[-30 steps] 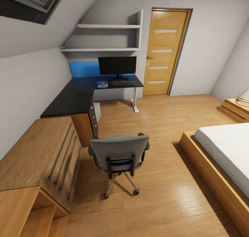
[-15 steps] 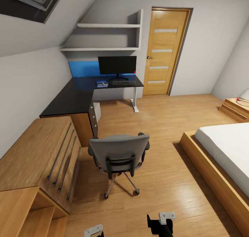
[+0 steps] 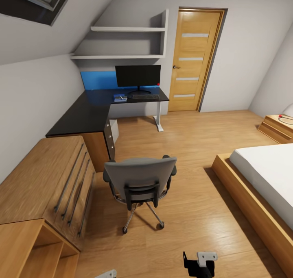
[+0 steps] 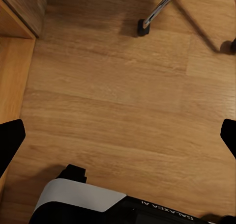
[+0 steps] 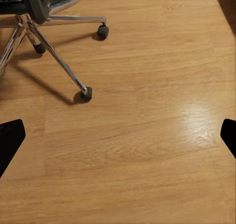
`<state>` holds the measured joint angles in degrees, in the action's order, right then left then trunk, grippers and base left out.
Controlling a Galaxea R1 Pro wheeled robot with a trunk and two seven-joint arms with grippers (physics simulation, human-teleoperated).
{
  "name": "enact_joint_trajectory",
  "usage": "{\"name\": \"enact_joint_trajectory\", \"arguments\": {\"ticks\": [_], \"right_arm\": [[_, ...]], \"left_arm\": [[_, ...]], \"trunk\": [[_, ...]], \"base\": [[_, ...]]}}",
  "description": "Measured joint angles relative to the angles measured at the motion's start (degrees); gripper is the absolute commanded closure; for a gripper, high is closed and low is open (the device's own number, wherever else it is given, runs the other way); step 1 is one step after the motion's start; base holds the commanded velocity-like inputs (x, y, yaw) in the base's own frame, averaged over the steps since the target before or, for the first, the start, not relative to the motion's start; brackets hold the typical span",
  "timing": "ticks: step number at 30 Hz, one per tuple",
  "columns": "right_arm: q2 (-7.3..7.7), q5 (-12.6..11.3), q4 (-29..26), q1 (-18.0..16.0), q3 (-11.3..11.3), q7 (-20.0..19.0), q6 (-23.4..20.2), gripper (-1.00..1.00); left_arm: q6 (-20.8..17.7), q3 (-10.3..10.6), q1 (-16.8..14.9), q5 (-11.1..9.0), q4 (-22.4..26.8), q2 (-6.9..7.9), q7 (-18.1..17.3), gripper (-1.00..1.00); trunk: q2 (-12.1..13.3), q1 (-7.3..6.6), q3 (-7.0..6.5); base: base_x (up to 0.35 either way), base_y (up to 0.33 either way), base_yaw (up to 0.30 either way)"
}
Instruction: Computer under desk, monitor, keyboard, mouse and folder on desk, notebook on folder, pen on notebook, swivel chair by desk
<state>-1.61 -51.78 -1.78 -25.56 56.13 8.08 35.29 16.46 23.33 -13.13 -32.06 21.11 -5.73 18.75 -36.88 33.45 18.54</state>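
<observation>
The grey swivel chair [image 3: 140, 180] stands on the wood floor, its back toward me, a short way from the black L-shaped desk [image 3: 87, 115]. The monitor [image 3: 138, 76] stands on the desk's far wing with the keyboard [image 3: 145, 96] in front of it. Left of the keyboard lies a small flat blue item [image 3: 120, 98]. The light grey computer [image 3: 115, 131] sits under the desk. My left gripper [image 4: 118, 140] and right gripper [image 5: 118, 138] hang open over bare floor. Near them are the chair's chrome legs [image 5: 59, 57] and a castor [image 4: 143, 27].
A wooden dresser [image 3: 49, 180] with bar handles runs along the left wall, with an open shelf unit [image 3: 36, 249] nearer me. A bed [image 3: 264, 176] fills the right side. A door [image 3: 195, 58] stands beyond the desk. Open floor lies between chair and bed.
The ends of both arms came into the head view's lower edge; the right one has since shifted rightward and the left one sank lower. The chair and desk things have not moved.
</observation>
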Motion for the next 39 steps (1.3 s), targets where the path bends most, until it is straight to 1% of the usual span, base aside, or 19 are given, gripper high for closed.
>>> {"name": "enact_joint_trajectory", "arguments": {"ticks": [13, 14, 17, 27, 36, 39], "right_arm": [[-0.3, -0.2, -0.3, 0.0, -0.2, 0.2, 0.8, -1.0], [-0.31, -0.2, -0.2, 0.0, -0.2, 0.2, 1.7, -1.0], [-0.3, -0.2, -0.1, 0.0, -0.2, 0.2, 2.7, -1.0], [-0.32, -0.3, 0.0, 0.0, -0.2, 0.3, 3.4, -1.0], [-0.32, -0.3, 0.0, 0.0, -0.2, 0.4, 3.4, -1.0], [-0.32, -0.2, 0.0, 0.0, -0.2, 0.4, 3.4, -1.0]], "left_arm": [[-0.1, -0.2, 0.0, -0.2, 0.1, 0.07, 0.5, -1.0], [0.0, -0.2, 0.0, -0.1, 0.1, 0.07, 0.5, -1.0], [0.0, -0.2, 0.0, -0.1, 0.1, 0.07, 0.5, -1.0], [0.1, -0.3, 0.0, -0.1, 0.1, 0.07, 0.5, -1.0], [0.2, -0.4, 0.0, -0.1, 0.1, 0.07, 0.5, -1.0], [0.3, -0.4, 0.0, -0.1, 0.1, 0.07, 0.5, -1.0]], "trunk": [[-5.2, 2.86, 2.29], [-5.6, 3.08, 2.39], [-6.8, 3.74, 2.68], [-10.8, 5.94, 3.6], [-14.5, 7.94, 4.4], [-15.7, 8.58, 4.74]], "base": [[0.0, 0.0, 0.0], [0.0, 0.0, 0.0], [0.0, 0.0, 0.0], [-0.006, 0.0, 0.0], [-0.214, 0.0, 0.0], [-0.093, 0.0, 0.0]]}}
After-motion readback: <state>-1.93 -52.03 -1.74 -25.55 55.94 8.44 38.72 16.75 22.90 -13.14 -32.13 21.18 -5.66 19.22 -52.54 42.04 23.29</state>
